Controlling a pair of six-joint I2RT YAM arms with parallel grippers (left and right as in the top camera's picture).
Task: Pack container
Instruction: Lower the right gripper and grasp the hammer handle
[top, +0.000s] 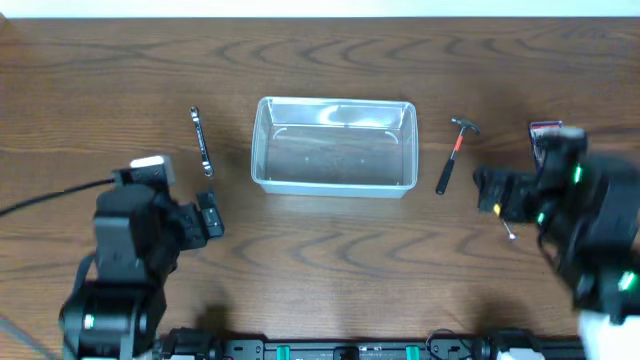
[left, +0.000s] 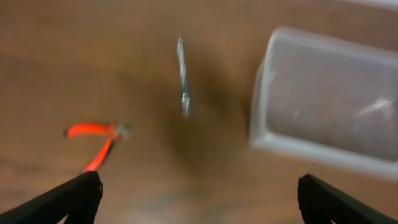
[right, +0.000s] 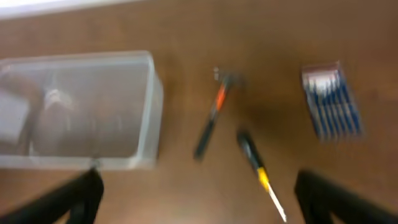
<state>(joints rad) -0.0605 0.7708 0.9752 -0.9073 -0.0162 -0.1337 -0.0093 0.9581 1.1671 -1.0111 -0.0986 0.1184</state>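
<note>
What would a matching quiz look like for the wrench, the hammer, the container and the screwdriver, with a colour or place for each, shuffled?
Things:
1. wrench
2. hammer
3. container
4. screwdriver

Descriptions:
A. clear plastic, mid-table
B. plain silver, left of the container
C. black and yellow handle
D. orange and black handle, right of the container

Pairs: 1-B, 2-D, 3-A, 4-C

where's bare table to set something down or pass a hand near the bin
The widest bare patch is the table in front of the container, between the left gripper and right gripper. The far strip behind it is also free. Crowded: right of it, hammer, screwdriver and blue packet; left, wrench and pliers.
</note>
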